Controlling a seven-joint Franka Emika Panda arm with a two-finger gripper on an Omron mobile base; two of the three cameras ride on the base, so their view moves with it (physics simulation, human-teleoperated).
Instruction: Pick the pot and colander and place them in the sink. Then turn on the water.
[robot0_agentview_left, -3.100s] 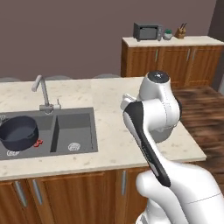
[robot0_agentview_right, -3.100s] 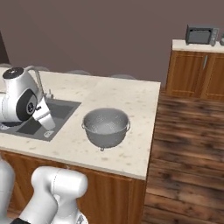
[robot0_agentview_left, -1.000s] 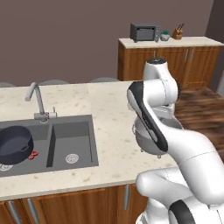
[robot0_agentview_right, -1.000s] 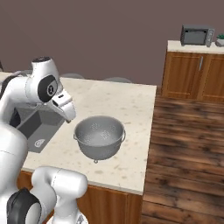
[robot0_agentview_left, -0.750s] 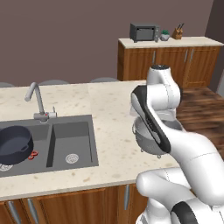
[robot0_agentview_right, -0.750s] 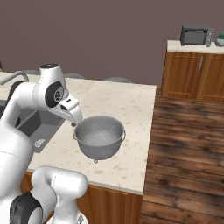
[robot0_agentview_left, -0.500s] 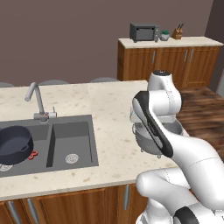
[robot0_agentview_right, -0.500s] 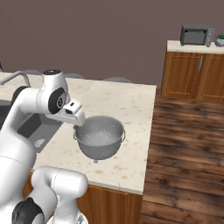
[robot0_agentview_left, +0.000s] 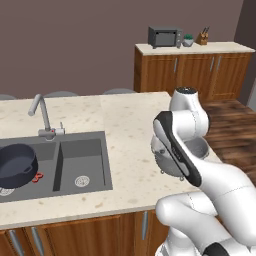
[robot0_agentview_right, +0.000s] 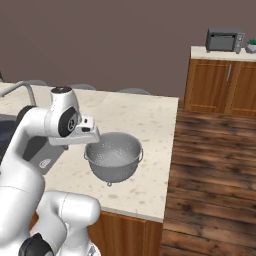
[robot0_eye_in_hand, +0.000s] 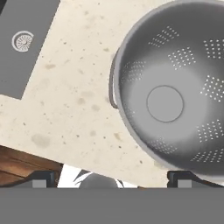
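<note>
End effector (robot0_eye_in_hand: 111, 177) spread open above the colander (robot0_eye_in_hand: 173, 87), cut off at three o'clock; the pot (robot0_agentview_left: 16, 165) sits in the sink (robot0_agentview_left: 80, 165), partly cropped.

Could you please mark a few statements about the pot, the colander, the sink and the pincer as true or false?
1. The pot sits in the left basin of the sink. True.
2. The colander is already in the sink. False: it stands on the counter, right of the sink.
3. The pincer is open, holding nothing. True.
4. Water runs from the faucet. False: no stream shows.
5. The colander lies upside down. False: its open side faces up.
</note>
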